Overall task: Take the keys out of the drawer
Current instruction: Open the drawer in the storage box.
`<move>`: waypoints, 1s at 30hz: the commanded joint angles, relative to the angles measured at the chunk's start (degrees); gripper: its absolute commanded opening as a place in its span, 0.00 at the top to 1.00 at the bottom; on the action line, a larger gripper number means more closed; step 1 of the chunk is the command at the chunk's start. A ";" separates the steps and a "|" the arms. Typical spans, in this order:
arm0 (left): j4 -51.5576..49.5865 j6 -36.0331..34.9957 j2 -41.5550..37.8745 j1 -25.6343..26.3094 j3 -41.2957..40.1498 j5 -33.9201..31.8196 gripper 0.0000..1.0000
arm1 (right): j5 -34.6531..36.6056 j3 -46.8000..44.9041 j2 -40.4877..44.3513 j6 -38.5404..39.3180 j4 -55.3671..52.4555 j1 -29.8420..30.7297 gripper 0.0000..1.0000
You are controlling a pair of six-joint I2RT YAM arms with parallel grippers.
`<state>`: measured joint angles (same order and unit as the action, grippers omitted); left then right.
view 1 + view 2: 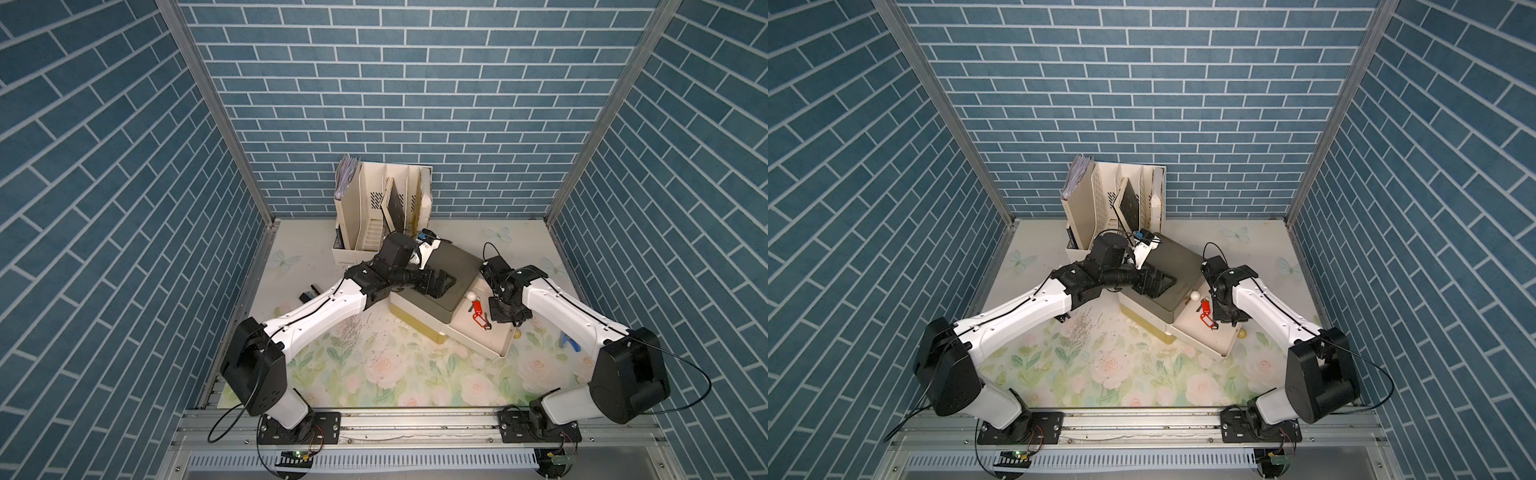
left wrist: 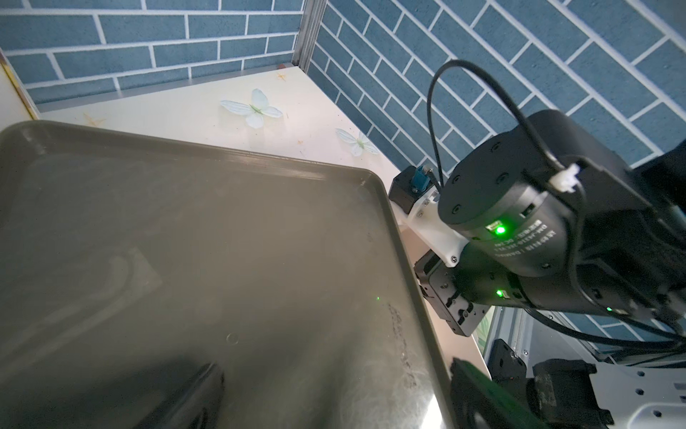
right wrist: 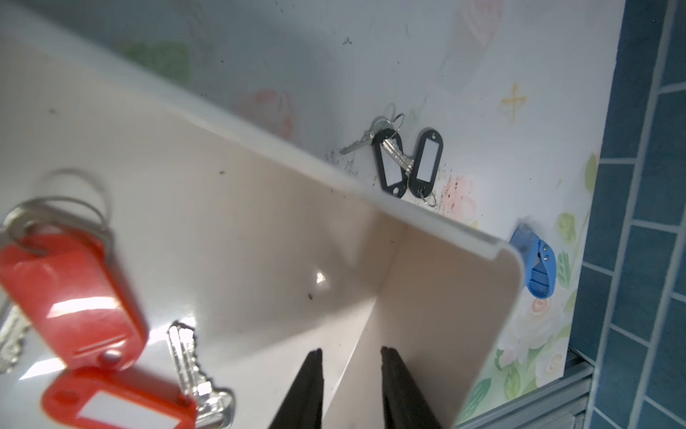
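The drawer [image 1: 508,348] stands pulled out of a grey-topped cabinet [image 1: 453,262]. Keys with red tags [image 1: 478,312] [image 1: 1205,312] lie on its floor. In the right wrist view the two red tags [image 3: 74,297] sit close beside my right gripper [image 3: 352,353], which hangs inside the drawer near a corner, fingers apart with nothing between them. More keys with black tags [image 3: 406,163] lie on the table just outside the drawer wall [image 3: 408,215]. My left gripper [image 1: 440,283] [image 2: 341,393] rests wide open on the cabinet top, holding nothing.
A blue claw-shaped tool [image 3: 534,267] [image 1: 568,343] lies on the table by the right wall. A beige file organiser [image 1: 382,208] stands behind the cabinet. A small black object [image 1: 309,293] and scattered crumbs [image 1: 349,328] lie left of the cabinet. A white ball [image 1: 471,296] sits at the drawer's back.
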<state>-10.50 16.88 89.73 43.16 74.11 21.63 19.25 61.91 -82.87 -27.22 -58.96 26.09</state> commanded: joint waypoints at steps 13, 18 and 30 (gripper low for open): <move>-3.52 0.56 0.52 0.09 -1.64 -0.22 0.00 | 0.88 6.76 -7.04 0.94 -1.51 4.62 0.66; -3.20 0.43 0.68 0.09 -1.65 0.16 0.00 | 8.47 6.04 -6.32 -3.36 -9.49 4.58 0.67; -2.87 0.25 0.77 0.09 -1.99 0.17 0.00 | 3.71 -0.72 -0.33 -4.33 -11.12 4.05 0.67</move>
<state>-9.85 17.10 89.73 43.11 73.78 21.74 23.18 63.51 -85.08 -28.80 -65.14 30.61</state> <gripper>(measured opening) 0.997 0.332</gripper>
